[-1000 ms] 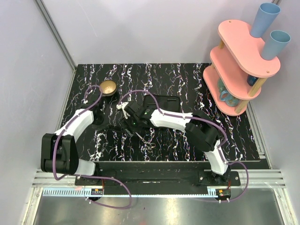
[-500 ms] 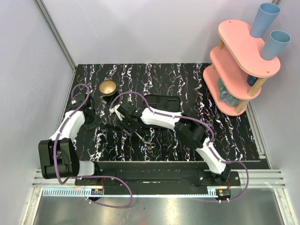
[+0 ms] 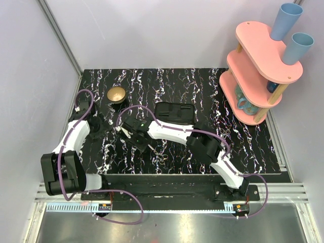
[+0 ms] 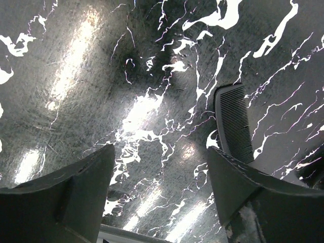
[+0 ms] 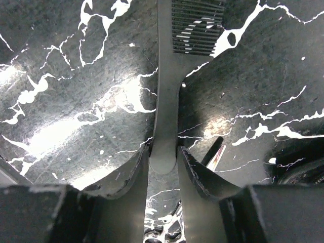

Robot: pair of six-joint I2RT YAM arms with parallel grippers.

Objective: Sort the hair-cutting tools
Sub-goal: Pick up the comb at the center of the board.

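My right gripper (image 5: 163,152) is shut on the rounded handle end of a dark comb (image 5: 167,91). The comb lies flat on the marble table, teeth pointing away from me. My left gripper (image 4: 159,157) is open over bare table with nothing between its fingers. The toothed end of the comb (image 4: 235,121) lies just beyond its right finger (image 4: 238,182). In the top view the left gripper (image 3: 100,124) and right gripper (image 3: 123,129) face each other at the table's left. A pair of small scissors (image 3: 163,157) lies near the front edge, and a slim blade (image 5: 215,154) shows beside my right finger.
A black folding case (image 3: 174,112) lies behind the right forearm. A brass bowl (image 3: 117,94) stands at the back left. A pink tiered shelf (image 3: 260,66) with blue cups stands at the back right. The left wall runs close to the left arm.
The left gripper has opened and drawn back to the left. The right gripper has slid left and closed on the comb's handle.
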